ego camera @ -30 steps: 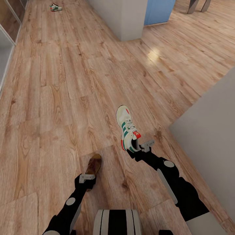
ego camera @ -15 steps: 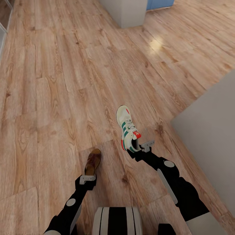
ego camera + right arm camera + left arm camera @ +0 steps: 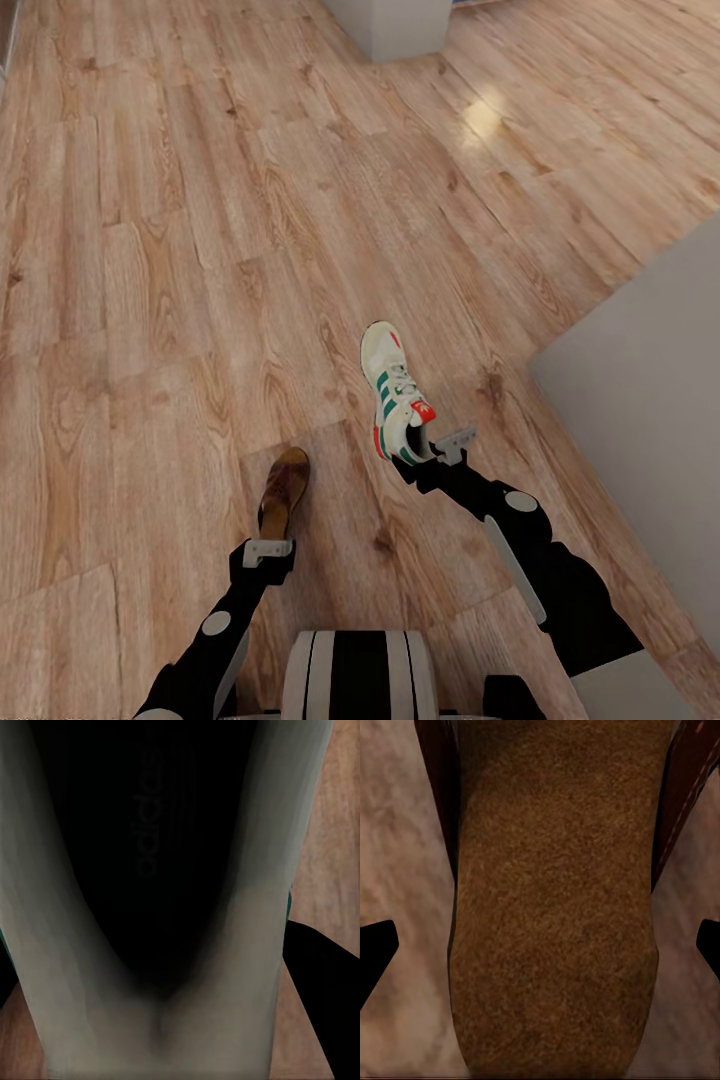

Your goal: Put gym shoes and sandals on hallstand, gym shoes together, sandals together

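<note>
My right gripper [image 3: 440, 448] is shut on the heel end of a cream-white gym shoe [image 3: 394, 388] with green stripes and a red tongue patch, held above the corridor floor [image 3: 180, 250] with its toe pointing away from me. In the right wrist view the gym shoe's [image 3: 157, 870] dark inside and pale collar loom close. My left gripper [image 3: 268, 548] is open around the heel of a brown sandal [image 3: 284, 488], still lying on the planks. The left wrist view has the sandal's tan-brown insole [image 3: 555, 907] between the black fingers [image 3: 375, 954]. The hallstand is out of view.
A pale grey flat surface [image 3: 640, 400] rises along the right side, close to my right arm. A white pillar corner [image 3: 395, 25] stands at the far top. Wood planks stretch ahead and to the left.
The camera has moved: the floor and pillar have slid toward the top of the picture, and the far gym shoe has left the view. The right arm keeps its load in the same pose.
</note>
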{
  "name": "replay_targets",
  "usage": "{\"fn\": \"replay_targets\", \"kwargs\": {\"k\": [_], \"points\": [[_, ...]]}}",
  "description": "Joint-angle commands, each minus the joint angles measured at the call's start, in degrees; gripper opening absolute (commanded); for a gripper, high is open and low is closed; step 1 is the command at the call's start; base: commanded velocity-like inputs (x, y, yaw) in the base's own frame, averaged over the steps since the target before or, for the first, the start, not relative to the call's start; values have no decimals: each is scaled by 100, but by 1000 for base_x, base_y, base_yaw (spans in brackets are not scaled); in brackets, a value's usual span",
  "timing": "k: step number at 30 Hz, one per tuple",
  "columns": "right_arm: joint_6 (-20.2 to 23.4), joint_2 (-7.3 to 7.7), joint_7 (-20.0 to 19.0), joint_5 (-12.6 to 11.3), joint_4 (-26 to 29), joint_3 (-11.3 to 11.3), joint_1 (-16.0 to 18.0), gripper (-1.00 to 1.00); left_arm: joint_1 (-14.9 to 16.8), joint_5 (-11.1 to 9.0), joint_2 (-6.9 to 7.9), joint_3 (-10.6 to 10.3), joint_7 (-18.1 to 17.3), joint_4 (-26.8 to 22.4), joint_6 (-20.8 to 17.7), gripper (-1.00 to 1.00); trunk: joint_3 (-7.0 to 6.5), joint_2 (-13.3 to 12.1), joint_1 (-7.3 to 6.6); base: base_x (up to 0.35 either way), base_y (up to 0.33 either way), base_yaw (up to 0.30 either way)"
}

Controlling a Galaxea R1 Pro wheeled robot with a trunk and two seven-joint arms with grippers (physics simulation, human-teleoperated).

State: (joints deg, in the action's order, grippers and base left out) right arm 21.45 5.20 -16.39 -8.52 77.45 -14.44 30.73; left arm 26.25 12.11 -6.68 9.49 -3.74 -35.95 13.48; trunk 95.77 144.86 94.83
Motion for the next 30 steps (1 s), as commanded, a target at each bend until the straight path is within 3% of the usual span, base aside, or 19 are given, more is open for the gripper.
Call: {"fn": "replay_targets", "kwargs": {"k": [1, 5, 24, 25, 30], "points": [[39, 5, 13, -63, 7, -6, 3, -100, 3, 54, -9, 46, -39, 0, 23, 100, 28, 3, 1, 0, 0, 0], [40, 0, 13, -62, 5, -6, 3, -100, -3, 55, -9, 41, -39, -22, 42, 100, 90, 5, 7, 0, 0, 0], [43, 0, 14, -62, -2, -6, 3, -100, 4, 25, -9, 109, -38, 16, 51, 100, 97, 5, 7, 0, 0, 0], [43, -1, 14, -62, -2, -6, 3, -100, 7, 26, -9, 106, -39, 41, 50, -100, 97, 5, 7, 0, 0, 0], [43, -2, 14, -62, -2, -8, 3, -100, 11, 28, -4, 103, -39, 129, 58, -100, 97, 5, 7, 0, 0, 0]]}}
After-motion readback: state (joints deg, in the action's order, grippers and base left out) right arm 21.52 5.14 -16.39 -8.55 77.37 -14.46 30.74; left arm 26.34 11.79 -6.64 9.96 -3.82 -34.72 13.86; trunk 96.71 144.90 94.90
